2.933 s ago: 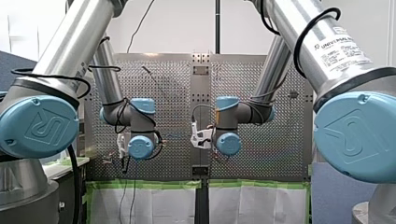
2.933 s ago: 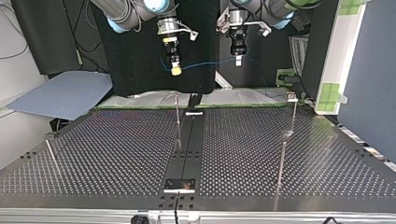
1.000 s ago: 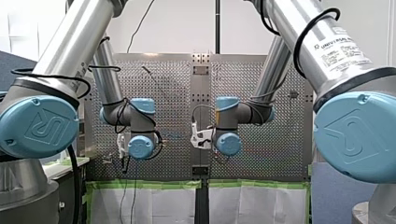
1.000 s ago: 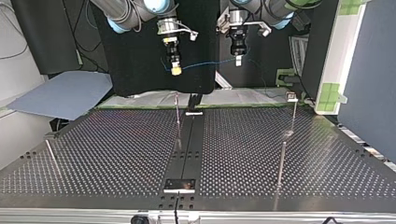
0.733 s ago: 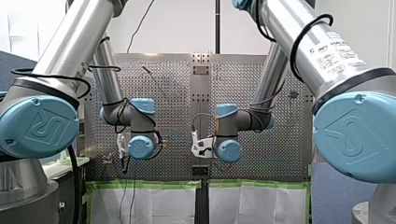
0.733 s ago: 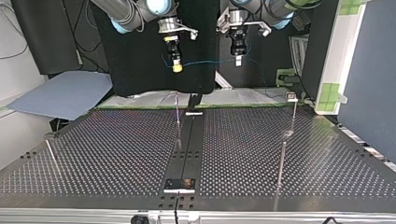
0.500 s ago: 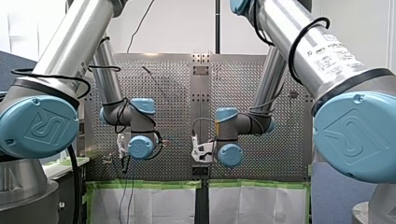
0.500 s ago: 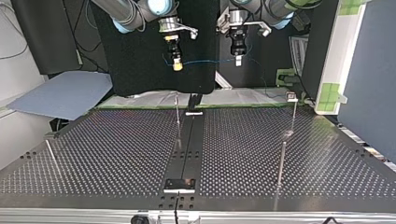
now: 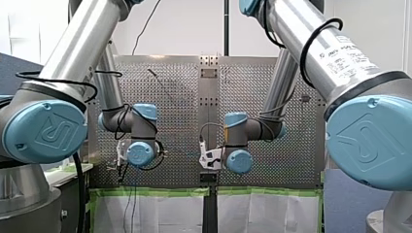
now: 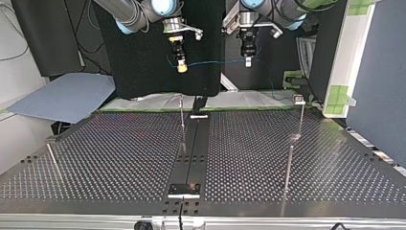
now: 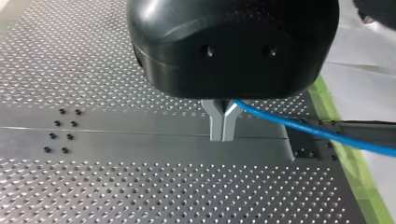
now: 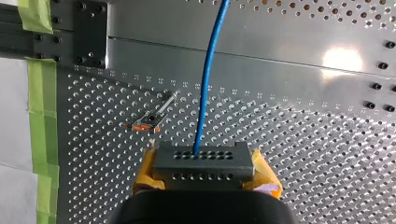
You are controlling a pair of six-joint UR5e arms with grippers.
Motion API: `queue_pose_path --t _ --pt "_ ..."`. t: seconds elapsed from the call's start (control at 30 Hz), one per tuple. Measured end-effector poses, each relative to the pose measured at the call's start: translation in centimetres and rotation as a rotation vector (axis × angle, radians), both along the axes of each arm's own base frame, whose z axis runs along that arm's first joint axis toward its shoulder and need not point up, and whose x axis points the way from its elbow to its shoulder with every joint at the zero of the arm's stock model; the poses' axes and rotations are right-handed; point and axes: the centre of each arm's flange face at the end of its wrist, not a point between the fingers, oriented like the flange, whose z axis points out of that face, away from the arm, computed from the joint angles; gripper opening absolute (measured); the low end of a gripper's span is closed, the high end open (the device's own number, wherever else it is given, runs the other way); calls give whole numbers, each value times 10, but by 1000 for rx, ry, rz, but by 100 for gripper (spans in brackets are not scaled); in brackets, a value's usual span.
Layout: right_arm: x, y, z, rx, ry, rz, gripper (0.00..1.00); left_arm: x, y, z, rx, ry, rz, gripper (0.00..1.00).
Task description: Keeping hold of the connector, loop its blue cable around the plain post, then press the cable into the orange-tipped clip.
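Two grippers, one blue cable [image 10: 210,63] strung between them, both well above the perforated table [image 10: 119,153]. The cable is thin and bright blue, and it ends in a connector [image 12: 203,158], a dark grey block with two rows of small holes on its face.

My right gripper [image 12: 204,173] has that block clamped from both sides, yellow pads [image 12: 145,169] set wide apart against the block's ends. The cable leaves the farther row of holes and runs straight ahead of the gripper, toward twelve o'clock from the connector.

Down on the table, at ten o'clock from the connector, sits the orange-tipped clip [image 12: 148,122], well apart from the cable. A thin metal rod [image 12: 167,101] slants off it toward one o'clock.

Over to my left gripper [image 11: 223,122]: its metal fingers [image 11: 216,123] are pressed together, tip to tip. The cable comes out from between them near their root, pinched there. It then trails off toward four o'clock, over the green tape [image 11: 352,177] at the table's edge.

In the top view the cable sags only slightly between the grippers, the yellow-padded one at its nine o'clock end, the left gripper at its three o'clock end. Past the left gripper it drops away toward five o'clock.
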Motion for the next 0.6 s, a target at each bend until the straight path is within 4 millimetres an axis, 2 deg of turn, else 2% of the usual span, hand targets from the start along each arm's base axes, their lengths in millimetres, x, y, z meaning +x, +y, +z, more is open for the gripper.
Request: queue_pose_path --t 0.6 --pt "1 2 -1 0 11 0 0 1 0 -1 9 11 -22 0"
